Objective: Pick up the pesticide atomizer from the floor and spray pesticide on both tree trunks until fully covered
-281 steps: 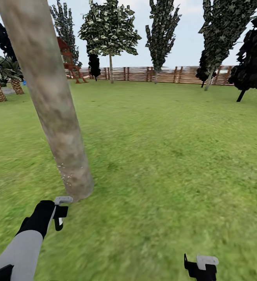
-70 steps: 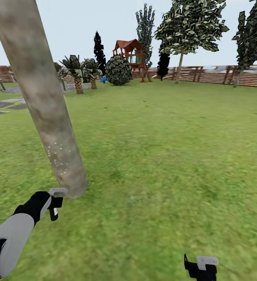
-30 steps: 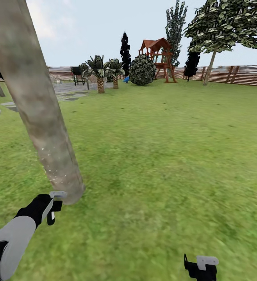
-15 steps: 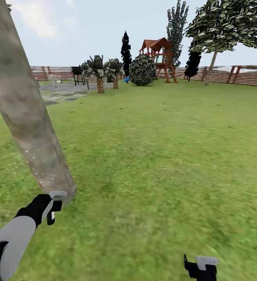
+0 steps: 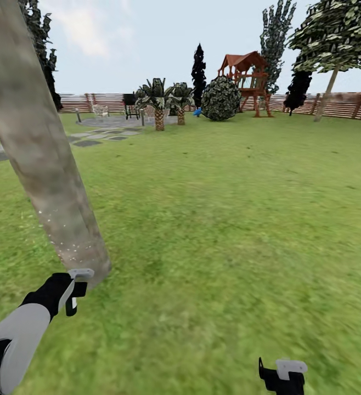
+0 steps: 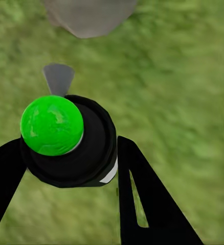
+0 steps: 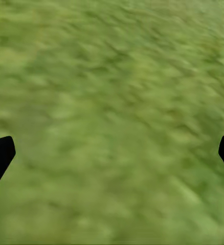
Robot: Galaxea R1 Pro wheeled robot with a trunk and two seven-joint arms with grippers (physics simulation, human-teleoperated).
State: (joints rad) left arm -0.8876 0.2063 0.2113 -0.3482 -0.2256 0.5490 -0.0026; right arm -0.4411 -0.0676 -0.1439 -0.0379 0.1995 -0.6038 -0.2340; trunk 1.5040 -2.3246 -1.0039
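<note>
The leaning tree trunk (image 5: 43, 164), thick and mottled grey-brown, crosses the left of the head view down to the grass. White spray specks dot its lower part (image 5: 65, 241). My left gripper (image 5: 73, 293) is shut on the pesticide atomizer (image 6: 71, 145), a black body with a bright green top and a grey nozzle (image 5: 82, 272) that points at the trunk's base (image 6: 89, 15). Black fingers (image 6: 142, 199) flank the bottle. My right gripper (image 5: 282, 376) hangs low over bare lawn, open and empty (image 7: 112, 153). A second leafy tree (image 5: 337, 41) stands far off by the fence.
Green lawn (image 5: 230, 219) spreads ahead to a reddish slat fence (image 5: 350, 105). Grey stepping stones (image 5: 87, 142) lie at the left. Far back stand small palms (image 5: 158, 101), a round bush (image 5: 221, 99), a red-roofed play tower (image 5: 252, 77) and dark conifers (image 5: 198, 68).
The whole head view has swung left, so the distant things slid to the right. The left gripper keeps the atomizer at the trunk's base; specks now sit on the lower trunk.
</note>
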